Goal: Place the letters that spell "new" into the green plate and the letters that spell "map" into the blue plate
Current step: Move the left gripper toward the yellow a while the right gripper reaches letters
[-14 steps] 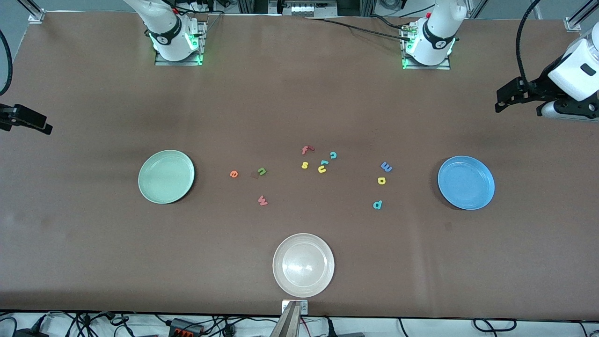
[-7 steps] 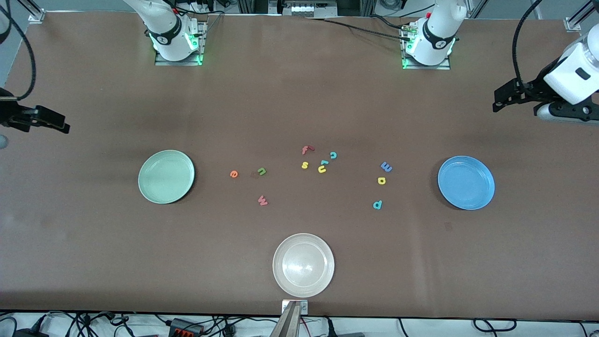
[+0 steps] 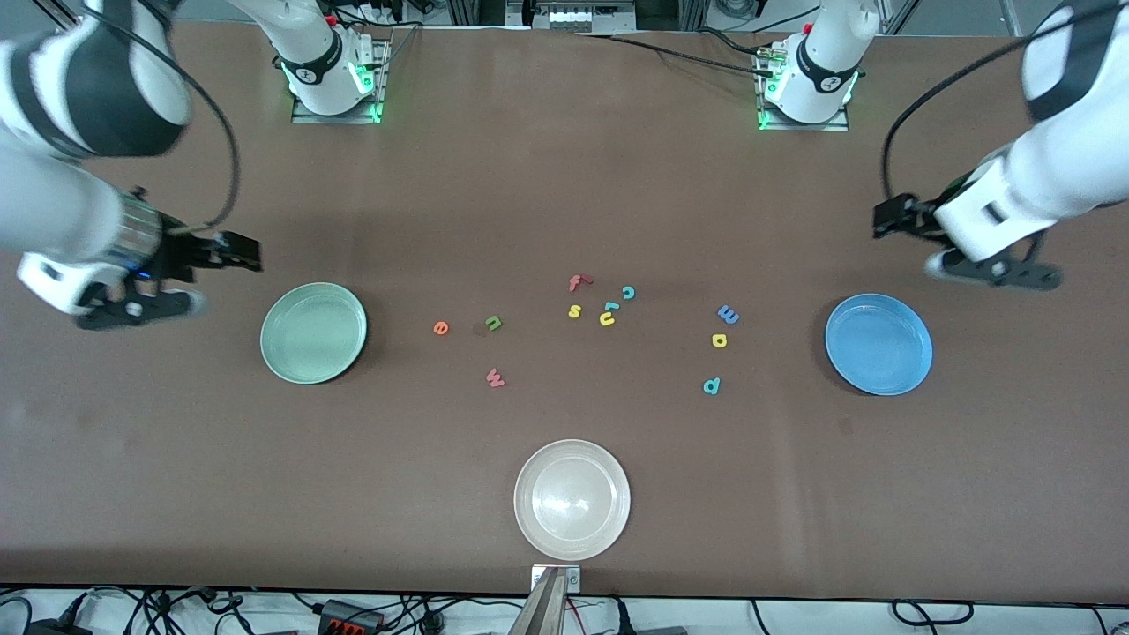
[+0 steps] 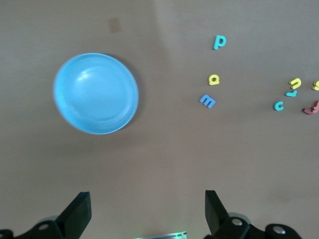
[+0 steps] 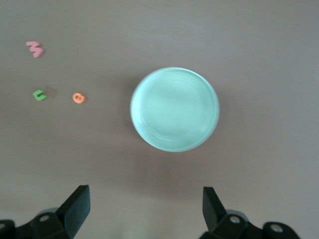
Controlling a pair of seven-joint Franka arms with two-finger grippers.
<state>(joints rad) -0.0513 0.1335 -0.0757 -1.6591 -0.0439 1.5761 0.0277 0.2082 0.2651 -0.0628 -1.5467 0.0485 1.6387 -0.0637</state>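
A brown table carries everything, and both plates are bare, so nothing is sorted yet. Nearest the front edge lies a beige plate; mid-table, w, e and n lie beside the green plate, while p, a and m lie beside the blue plate. Both grippers gape wide and empty: the right gripper over bare table by the green plate, the left gripper by the blue, each well apart from its letters.

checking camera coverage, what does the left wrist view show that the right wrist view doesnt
Only the left wrist view: the blue plate, the blue m, yellow a, teal p and some spare letters at its edge, under the open left gripper.
Only the right wrist view: the green plate, orange e, green n, red w, under the open right gripper.
Both: brown table; plates empty.
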